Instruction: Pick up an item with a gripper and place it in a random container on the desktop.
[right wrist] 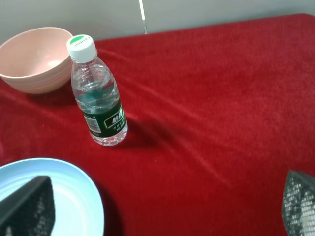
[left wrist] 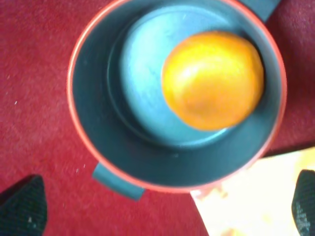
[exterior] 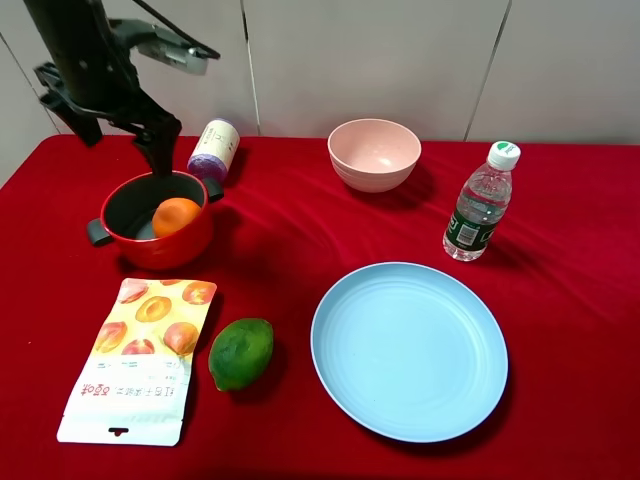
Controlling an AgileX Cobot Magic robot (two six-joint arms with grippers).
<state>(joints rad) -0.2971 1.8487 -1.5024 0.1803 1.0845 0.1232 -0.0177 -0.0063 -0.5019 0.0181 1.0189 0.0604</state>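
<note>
The orange mandarin (exterior: 176,216) lies inside the small red pot (exterior: 150,250) at the left of the red-clothed desktop (exterior: 300,250). In the left wrist view the mandarin (left wrist: 212,81) rests on the pot's dark grey floor against one side of the wall (left wrist: 93,123). My left gripper (exterior: 152,140) hangs above the pot's far rim, open and empty; its fingertips (left wrist: 24,206) show wide apart in the wrist view. My right gripper (right wrist: 165,209) is open and empty above the cloth, out of the exterior view.
A green lime (exterior: 240,352) and a fruit snack bag (exterior: 140,355) lie in front of the pot. A purple-capped canister (exterior: 213,150) lies behind it. A light blue plate (exterior: 408,350), a pink bowl (exterior: 374,153) and a water bottle (exterior: 480,205) stand to the right.
</note>
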